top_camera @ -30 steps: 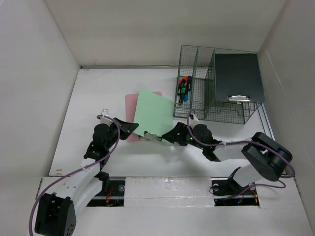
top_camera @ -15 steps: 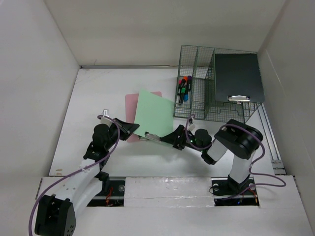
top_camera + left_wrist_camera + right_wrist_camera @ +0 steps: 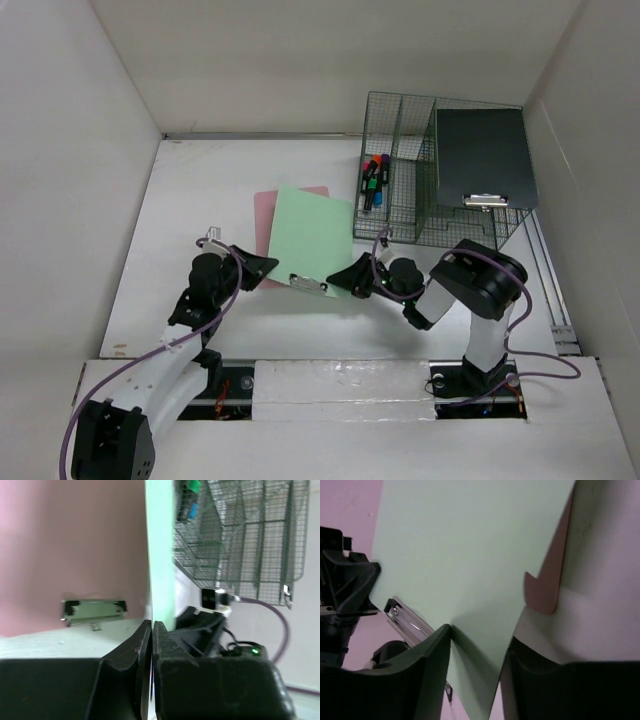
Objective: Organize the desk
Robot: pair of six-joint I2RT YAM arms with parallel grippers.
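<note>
Right gripper (image 3: 475, 675) closing on near edge of pale green flat clipboard (image 3: 311, 240), board lifted off wide white matte desk (image 3: 200, 190). Left gripper (image 3: 151, 645) fingers pressed together, green clipboard's edge between; pink clipboard (image 3: 70, 545) just beyond. Green wire-mesh rack (image 3: 420, 180) far right.

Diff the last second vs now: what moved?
The right arm folded in toward its base, while its end effector began closing on the green clipboard. The clipboard's clip end shifted slightly left and nearer. The left end effector stayed shut at the clipboard's left edge. The pink clipboard, rack and black clipboard are unchanged.
</note>
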